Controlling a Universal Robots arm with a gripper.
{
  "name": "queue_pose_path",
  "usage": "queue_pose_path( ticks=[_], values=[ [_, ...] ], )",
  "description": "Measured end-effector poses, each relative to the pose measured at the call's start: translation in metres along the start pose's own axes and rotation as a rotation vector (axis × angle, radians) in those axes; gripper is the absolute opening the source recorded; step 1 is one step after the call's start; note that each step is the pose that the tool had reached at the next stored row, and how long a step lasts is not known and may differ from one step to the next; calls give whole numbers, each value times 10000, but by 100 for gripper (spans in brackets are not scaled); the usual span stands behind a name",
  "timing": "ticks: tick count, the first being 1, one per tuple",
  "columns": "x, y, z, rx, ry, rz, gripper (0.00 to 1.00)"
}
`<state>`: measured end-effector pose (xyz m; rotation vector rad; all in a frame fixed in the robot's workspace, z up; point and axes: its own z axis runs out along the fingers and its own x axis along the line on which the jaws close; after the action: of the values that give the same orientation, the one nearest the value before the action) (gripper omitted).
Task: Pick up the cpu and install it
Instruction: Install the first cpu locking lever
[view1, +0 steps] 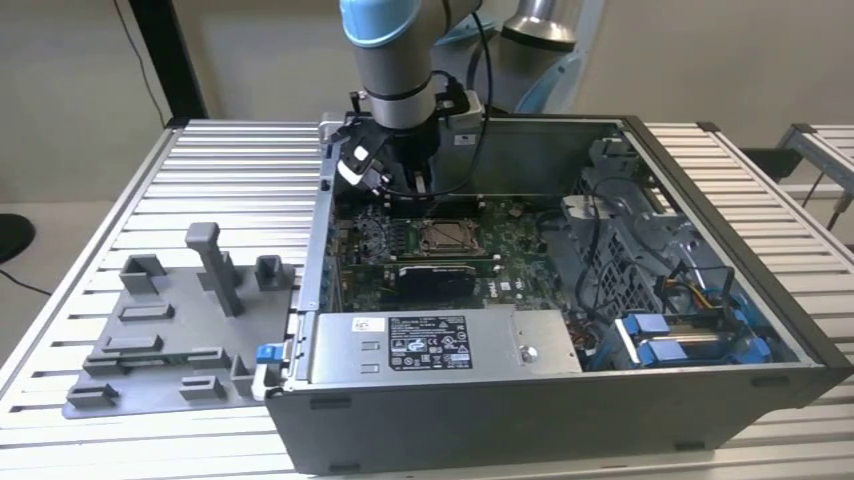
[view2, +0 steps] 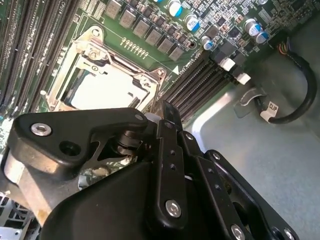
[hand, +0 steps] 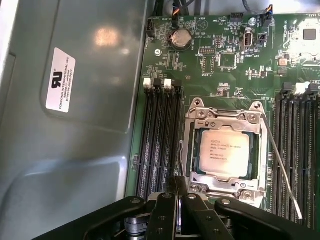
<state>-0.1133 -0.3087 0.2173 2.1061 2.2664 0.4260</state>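
Black anodised linkage and steel pivot screws make up the hand (hand: 180, 200), which hangs inside the open computer case (view1: 747, 385) above the motherboard (hand: 225, 55), near the case's rear wall. Its fingers lie close together, narrow, with nothing visible between them in both wrist views.

Just beyond the fingertips lies the cpu (hand: 223, 153), a flat square chip with a pale silver-grey metal top, already seated in the socket (hand: 200, 150) under the bright metal load frame; in the second wrist view the same pale top (view2: 100, 92) shows through the frame's opening. A thin wire lever (hand: 282, 167) runs along one side of the socket, standing clear of the frame. Dark memory slots (hand: 160, 135) flank the socket on both sides.

Handling, as a judgement: the chip looks light, rigid and smooth, so it would slip under a loose pinch; its underside contacts and the socket below are fragile. It is best taken by two opposite edges and kept level, never by the top face alone.

Farther out, a grey power supply box (view1: 441, 345) sits along the case's front edge, and a grey parts fixture (view1: 174, 330) rests on the slatted bench (view1: 80, 230) beside the case, toward the exterior view's left.
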Motion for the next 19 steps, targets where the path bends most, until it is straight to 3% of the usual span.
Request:
queue_pose_path(
  ticks=[11,19],
  values=[
    [-6,0,35,-2,2,0,0],
    [-17,36,80,0,1,1,0]
  ],
)
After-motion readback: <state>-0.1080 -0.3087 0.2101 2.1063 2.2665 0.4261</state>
